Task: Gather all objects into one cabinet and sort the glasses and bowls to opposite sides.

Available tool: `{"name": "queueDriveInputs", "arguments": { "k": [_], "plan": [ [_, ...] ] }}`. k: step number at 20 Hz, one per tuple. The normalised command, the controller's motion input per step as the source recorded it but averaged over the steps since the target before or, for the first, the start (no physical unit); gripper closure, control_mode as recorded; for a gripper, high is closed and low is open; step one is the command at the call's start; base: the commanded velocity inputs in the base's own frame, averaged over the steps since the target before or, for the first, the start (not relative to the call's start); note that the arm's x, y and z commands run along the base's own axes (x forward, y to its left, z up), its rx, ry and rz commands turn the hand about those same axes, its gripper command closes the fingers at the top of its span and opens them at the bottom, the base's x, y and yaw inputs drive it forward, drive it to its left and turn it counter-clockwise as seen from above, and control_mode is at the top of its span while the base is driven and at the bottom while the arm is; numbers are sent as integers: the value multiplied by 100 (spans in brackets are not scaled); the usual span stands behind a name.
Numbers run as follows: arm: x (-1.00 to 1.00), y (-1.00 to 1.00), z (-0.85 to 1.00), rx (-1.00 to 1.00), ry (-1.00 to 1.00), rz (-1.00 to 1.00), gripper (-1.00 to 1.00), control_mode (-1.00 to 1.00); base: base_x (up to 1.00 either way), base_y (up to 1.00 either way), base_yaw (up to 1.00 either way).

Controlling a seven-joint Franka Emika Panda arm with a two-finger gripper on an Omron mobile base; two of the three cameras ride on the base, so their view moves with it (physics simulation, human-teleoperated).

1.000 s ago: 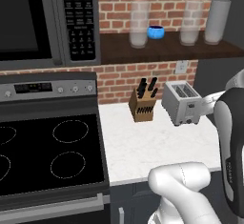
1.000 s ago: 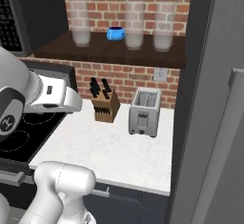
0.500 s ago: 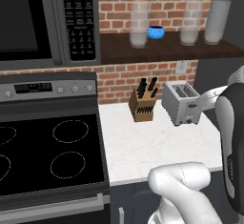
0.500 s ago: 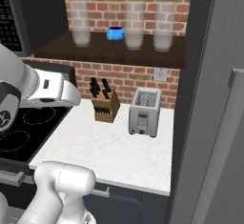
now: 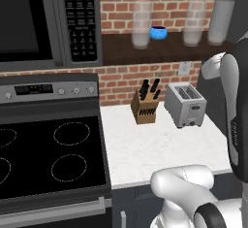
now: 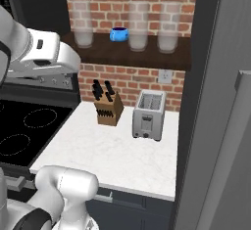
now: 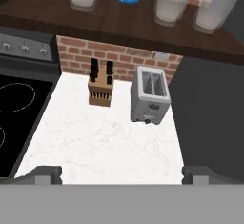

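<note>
the blue bowl sits upright, mouth up, on the dark shelf at about 12 o'clock above the counter, between two tall frosted glasses. the gripper hangs over the counter, jaws spread wide, empty. knife block and toaster stand below.

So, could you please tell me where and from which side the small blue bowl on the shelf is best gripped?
Probably by its rim, from the open front: the blue bowl sits upright on the wooden shelf against the brick wall, with tall glasses flanking it. The open tool is far off.
</note>
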Motion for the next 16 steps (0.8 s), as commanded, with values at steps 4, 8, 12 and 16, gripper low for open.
{"name": "queueDriveInputs", "arguments": {
  "k": [4,8,12,16],
  "plan": [
    [19,0,-24,3,0,2,-100,-100,0,0,0],
    [51,-4,-2,7,-2,-5,-100,-100,0,0,0],
    [66,-1,6,3,-18,-13,-100,-100,0,0,0],
    [61,3,5,0,-25,-15,-100,-100,0,0,0]
  ]
}}
